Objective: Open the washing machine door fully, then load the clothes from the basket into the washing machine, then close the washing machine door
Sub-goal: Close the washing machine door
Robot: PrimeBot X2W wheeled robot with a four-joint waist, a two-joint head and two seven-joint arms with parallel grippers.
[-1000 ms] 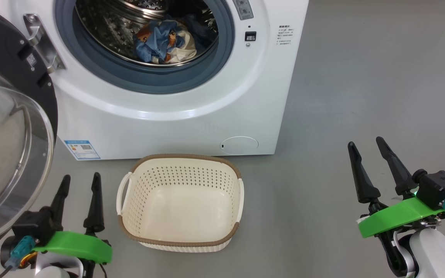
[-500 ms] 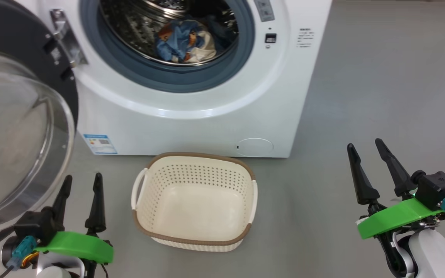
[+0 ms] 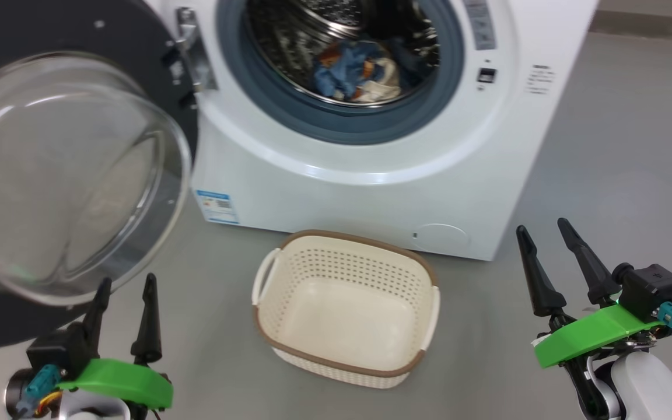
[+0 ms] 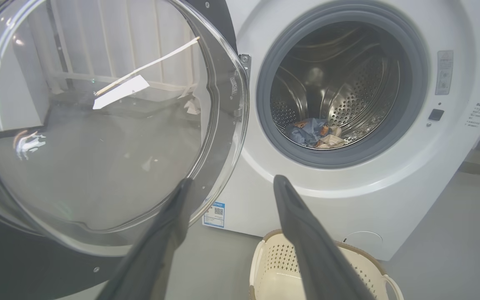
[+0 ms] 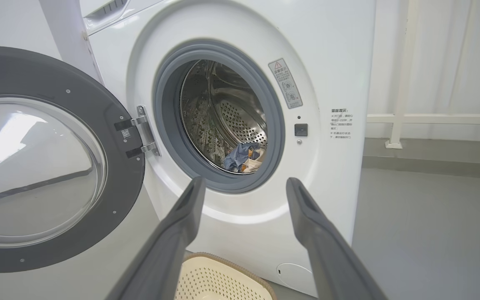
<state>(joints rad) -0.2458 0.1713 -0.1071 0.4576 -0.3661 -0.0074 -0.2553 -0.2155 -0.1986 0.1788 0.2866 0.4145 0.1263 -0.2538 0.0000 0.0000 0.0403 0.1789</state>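
Overhead, basket (image 3: 345,265) whole, wristward partial; left gripper (image 3: 128,279) and right gripper (image 3: 541,225) both spread.

You see: perforated shiny steel drum (image 3: 283,46) | glossy clear glass door bowl (image 3: 67,175) | matt cream perforated plastic basket (image 3: 342,274) | soft blue cloth (image 3: 345,73)

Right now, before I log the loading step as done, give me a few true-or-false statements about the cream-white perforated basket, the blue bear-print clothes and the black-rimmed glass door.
1. The cream-white perforated basket is empty. True.
2. The round black-rimmed glass door is shut. False: the door stands swung wide open.
3. The blue bear-print clothes drape over that door. False: the clothes lie inside the white washing machine's steel drum.
4. The left gripper and the right gripper are both open, holding nothing. True.
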